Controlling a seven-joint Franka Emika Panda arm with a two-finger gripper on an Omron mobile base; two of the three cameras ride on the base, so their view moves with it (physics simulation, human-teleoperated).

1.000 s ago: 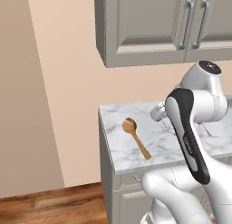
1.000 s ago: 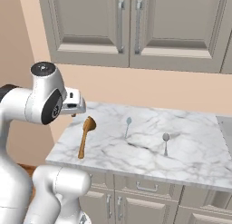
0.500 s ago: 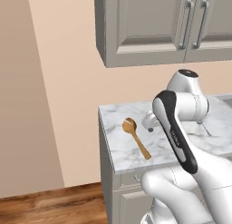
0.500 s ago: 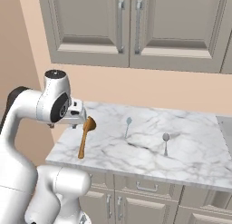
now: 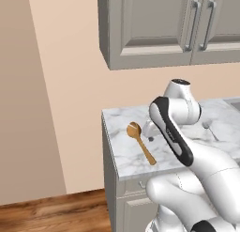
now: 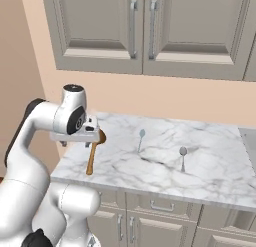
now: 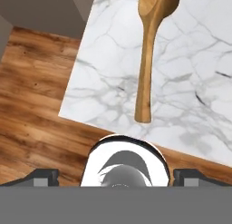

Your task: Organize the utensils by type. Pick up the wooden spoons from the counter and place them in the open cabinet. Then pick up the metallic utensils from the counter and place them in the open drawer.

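Note:
A large orange-brown wooden spoon (image 5: 140,144) lies near the left end of the white marble counter (image 5: 123,158), its handle toward the front edge. My gripper (image 6: 75,142) hovers open just above it and hides part of its bowl (image 6: 101,137). In the hand view the spoon (image 7: 147,60) runs away from the gripper (image 7: 117,175), whose fingertips (image 7: 43,175) stand wide apart with nothing between them. A pale teal spoon (image 6: 141,138) and a silver spoon (image 6: 182,156) lie further right on the counter (image 6: 215,161). The open cabinet and open drawer are out of view.
Closed grey upper cabinets (image 6: 140,31) hang over the counter. The counter's left edge (image 7: 79,78) drops to a wooden floor (image 7: 36,105) beside a beige wall (image 5: 65,95). Closed cabinet fronts (image 6: 160,211) sit below the slab.
The arm has moved the hand a little lower, from near the left end of the counter to just above the wooden spoon. The jaws have stayed open and the spoons have not moved.

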